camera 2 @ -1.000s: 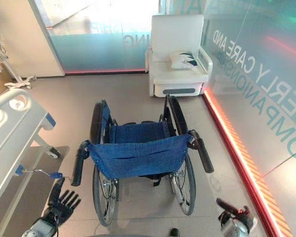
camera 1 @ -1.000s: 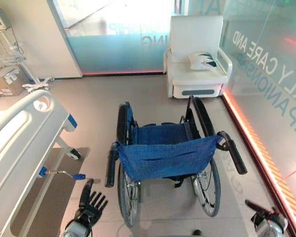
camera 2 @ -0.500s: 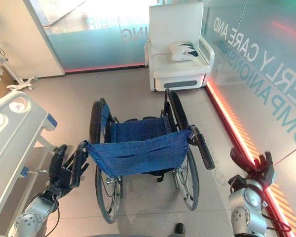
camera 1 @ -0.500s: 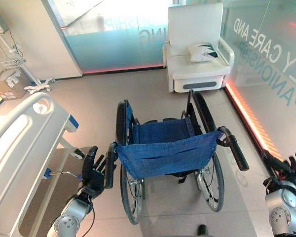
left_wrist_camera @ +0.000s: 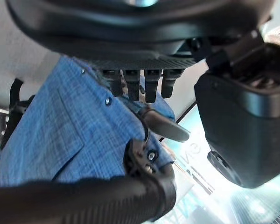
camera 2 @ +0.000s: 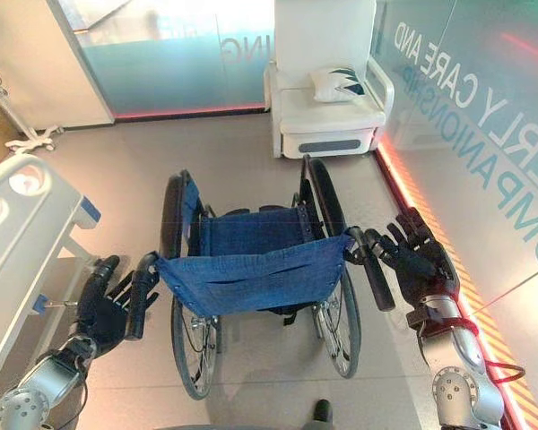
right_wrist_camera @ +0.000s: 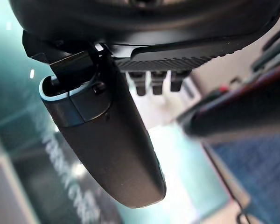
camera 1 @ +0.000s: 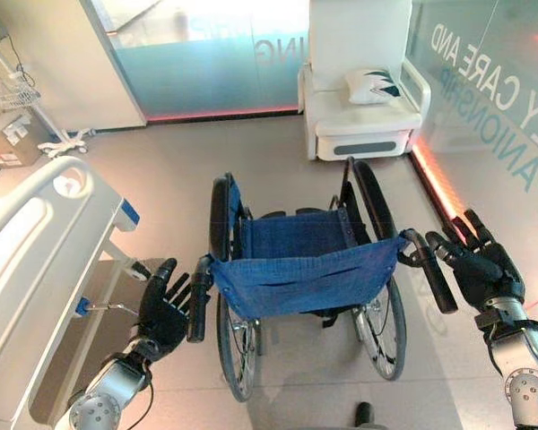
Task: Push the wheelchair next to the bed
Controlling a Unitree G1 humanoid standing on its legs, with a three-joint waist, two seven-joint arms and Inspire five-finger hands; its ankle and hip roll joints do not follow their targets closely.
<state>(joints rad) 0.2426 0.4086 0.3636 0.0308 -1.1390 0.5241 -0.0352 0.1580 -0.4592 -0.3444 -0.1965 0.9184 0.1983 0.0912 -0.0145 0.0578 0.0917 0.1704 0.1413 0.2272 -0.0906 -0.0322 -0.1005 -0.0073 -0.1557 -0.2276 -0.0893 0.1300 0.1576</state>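
Left eye view: a folding wheelchair with a blue fabric seat and backrest [camera 1: 300, 273] stands on the grey tiled floor [camera 1: 179, 170], its back toward the camera, beside the foot of a white hospital bed [camera 1: 36, 242] at the left. The robot's dark left hand [camera 1: 161, 309] is raised with fingers straight and spread, palm turned to the black left push handle [camera 1: 198, 299], just beside it and not closed around it. The dark right hand [camera 1: 478, 264] is likewise spread, just beside the black right push handle [camera 1: 438, 278]. A white armchair [camera 1: 363, 81] bearing a white patterned cushion [camera 1: 370, 86] stands against the frosted glass wall [camera 1: 215, 58] beyond the wheelchair.

Right eye view: the same scene, the wheelchair between both splayed hands, the bed's foot end well apart from its left wheel [camera 2: 172, 228].

Left wrist view: the left hand's fingers [left_wrist_camera: 130, 86] extend straight past the blue backrest, with the black handle running across beneath them, not gripped.

Right wrist view: the right hand's thumb [right_wrist_camera: 107, 140] stands clear and its fingers are straight; the dark handle lies beside them, untouched so far as can be seen.
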